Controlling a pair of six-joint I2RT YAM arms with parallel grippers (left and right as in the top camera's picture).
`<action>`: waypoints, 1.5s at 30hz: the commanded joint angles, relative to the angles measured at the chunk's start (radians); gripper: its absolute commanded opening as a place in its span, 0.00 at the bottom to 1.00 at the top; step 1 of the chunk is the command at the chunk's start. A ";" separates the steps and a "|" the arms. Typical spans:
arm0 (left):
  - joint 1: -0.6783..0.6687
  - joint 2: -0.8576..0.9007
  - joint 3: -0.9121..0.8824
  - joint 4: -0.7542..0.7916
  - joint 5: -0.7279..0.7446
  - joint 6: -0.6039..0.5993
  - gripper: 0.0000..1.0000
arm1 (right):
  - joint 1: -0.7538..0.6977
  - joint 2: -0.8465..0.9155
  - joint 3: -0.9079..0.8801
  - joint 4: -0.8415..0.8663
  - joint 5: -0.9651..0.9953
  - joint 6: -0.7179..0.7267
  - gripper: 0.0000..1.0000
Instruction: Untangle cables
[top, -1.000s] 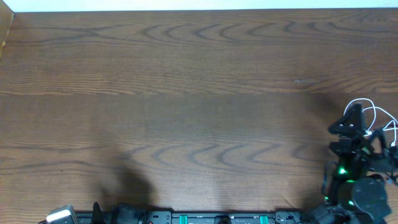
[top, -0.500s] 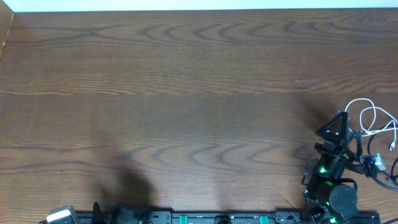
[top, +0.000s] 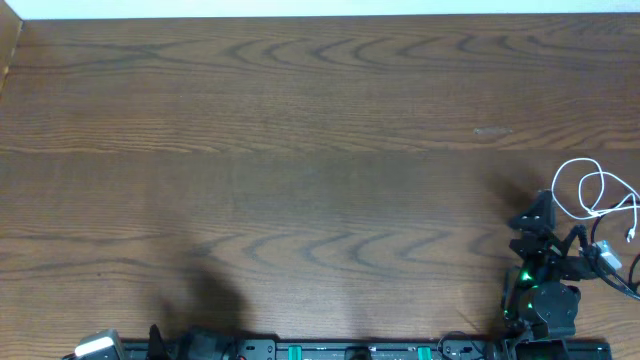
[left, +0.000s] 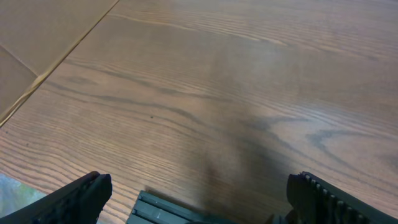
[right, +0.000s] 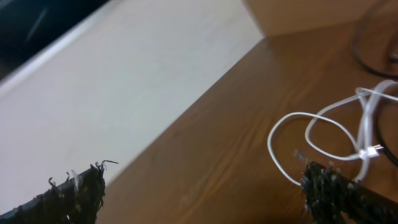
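The white cable (top: 593, 190) lies in small loops on the table near the right edge. It also shows in the right wrist view (right: 323, 134), just beyond my right finger. The black cable (top: 622, 272) curves at the far right edge, partly behind the arm; a dark blurred loop (right: 373, 43) shows at the top right of the right wrist view. My right gripper (top: 535, 218) (right: 202, 193) is open and empty, just left of the white loops. My left gripper (left: 199, 199) is open and empty, well above bare wood.
The wooden table (top: 300, 150) fills the view. The arm bases and a black rail (top: 350, 350) run along the front edge. The table's left edge (left: 56, 65) shows in the left wrist view, and pale floor (right: 124, 81) beyond the table's edge in the right wrist view.
My right arm has drawn back toward the front and left, off the cables. The white loops now lie uncovered to its right. The left arm has not moved.
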 joint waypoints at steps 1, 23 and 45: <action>0.001 -0.002 0.000 -0.078 -0.006 0.002 0.95 | -0.007 -0.006 -0.001 -0.005 -0.214 -0.215 0.99; 0.001 -0.002 0.000 -0.078 -0.006 0.002 0.95 | -0.006 0.055 -0.001 -0.023 -0.323 -0.528 0.99; 0.001 -0.002 0.002 -0.077 -0.011 0.002 0.99 | -0.006 0.055 -0.001 -0.023 -0.323 -0.528 0.99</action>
